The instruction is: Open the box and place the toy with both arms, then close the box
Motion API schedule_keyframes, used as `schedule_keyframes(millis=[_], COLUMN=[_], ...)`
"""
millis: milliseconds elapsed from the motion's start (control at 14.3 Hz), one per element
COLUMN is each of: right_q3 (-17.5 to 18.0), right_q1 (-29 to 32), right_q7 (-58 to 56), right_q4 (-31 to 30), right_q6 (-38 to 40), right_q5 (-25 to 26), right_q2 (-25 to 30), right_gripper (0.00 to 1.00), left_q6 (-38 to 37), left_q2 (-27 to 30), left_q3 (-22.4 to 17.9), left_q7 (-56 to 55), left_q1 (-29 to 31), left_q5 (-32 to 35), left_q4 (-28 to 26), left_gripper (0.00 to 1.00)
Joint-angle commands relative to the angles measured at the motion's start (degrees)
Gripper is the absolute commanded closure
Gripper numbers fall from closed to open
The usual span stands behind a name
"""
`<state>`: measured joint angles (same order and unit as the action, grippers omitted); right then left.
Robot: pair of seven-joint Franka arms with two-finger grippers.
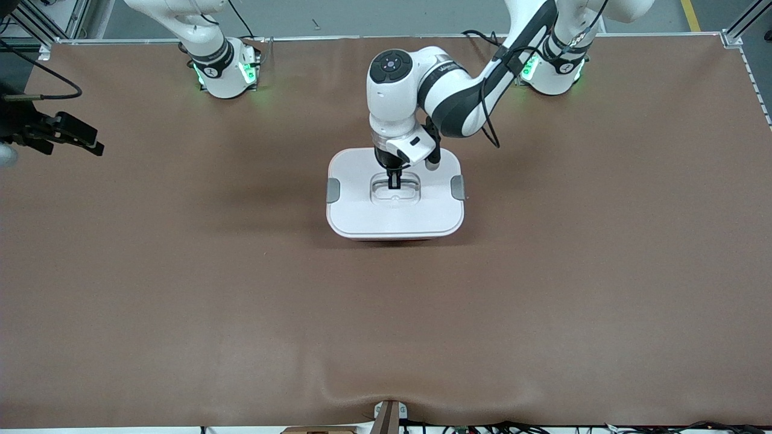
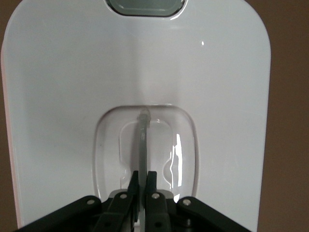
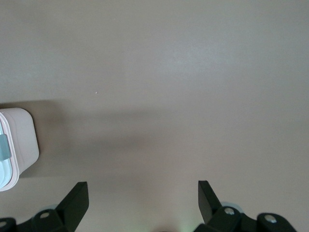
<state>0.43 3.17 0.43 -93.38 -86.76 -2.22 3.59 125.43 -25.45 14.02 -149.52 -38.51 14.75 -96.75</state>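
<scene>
Bright, even overhead light; glare on the lid (image 2: 203, 72).

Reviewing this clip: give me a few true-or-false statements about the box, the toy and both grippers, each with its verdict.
1. The white lid sits on the box. True.
2. The left gripper is shut on the clear handle. True.
3. The right gripper holds the toy. False: it is open and empty, over bare table.
4. The toy lies beside the box. False: no toy is visible.
</scene>
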Motion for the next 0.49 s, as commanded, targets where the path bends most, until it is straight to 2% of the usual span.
schedule_keyframes(millis=[0,419], right_q3=[0.8,0.8], right_q1=[0.8,1.0], right_q7=[-1.0,-1.0], right_q4=[0.5,0.4], right_q6=[0.7,1.3], right_q5=[-0.1,0.2], right_q2=[0.5,0.1], right_gripper=[0.0,0.0], left_q6=[0.2,0.2], left_q2=[-1.4,-2.8], left_q3=[0.0,0.0], left_q7=[-2.5,-3.1], left_q1=[-0.9,-1.2], left_q5=[1.9,1.7], left_q4=[1.5,3.3], left_gripper=[1.0,1.0])
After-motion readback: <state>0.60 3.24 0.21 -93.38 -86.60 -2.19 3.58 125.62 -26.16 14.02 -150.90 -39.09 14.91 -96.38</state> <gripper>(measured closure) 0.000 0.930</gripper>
